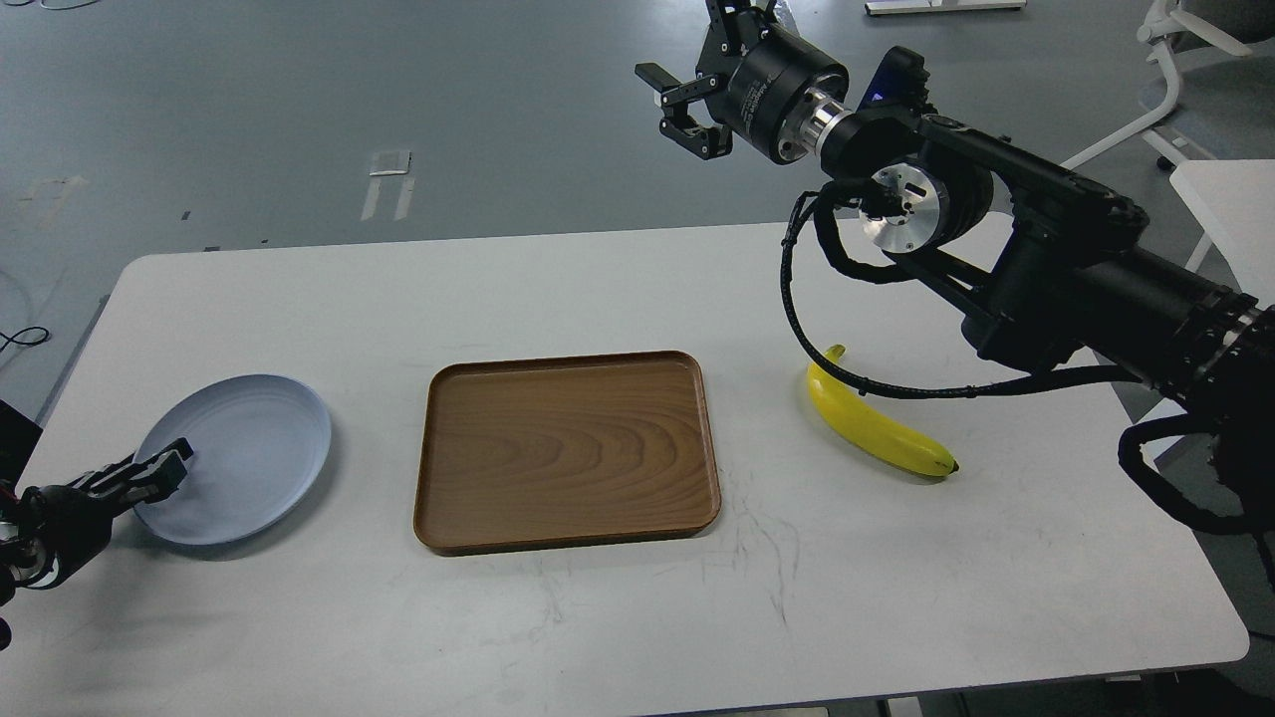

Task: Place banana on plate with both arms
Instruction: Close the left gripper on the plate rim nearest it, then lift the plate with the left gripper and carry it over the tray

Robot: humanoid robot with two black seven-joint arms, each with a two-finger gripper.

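The yellow banana (877,426) lies on the white table (618,617), to the right of the tray, stem pointing away from me. The pale blue-grey plate (244,453) sits at the table's left. My left gripper (159,470) reaches in from the lower left. Its fingers are close together over the plate's left rim and seem to pinch it. My right gripper (682,105) is open and empty. It is raised high above the table's far edge, well away from the banana. A black cable of the right arm hangs in front of the banana's stem end.
A rectangular brown wooden tray (568,533) lies empty in the middle of the table, between the plate and the banana. A second white table (1225,199) and a white chair base stand at the far right.
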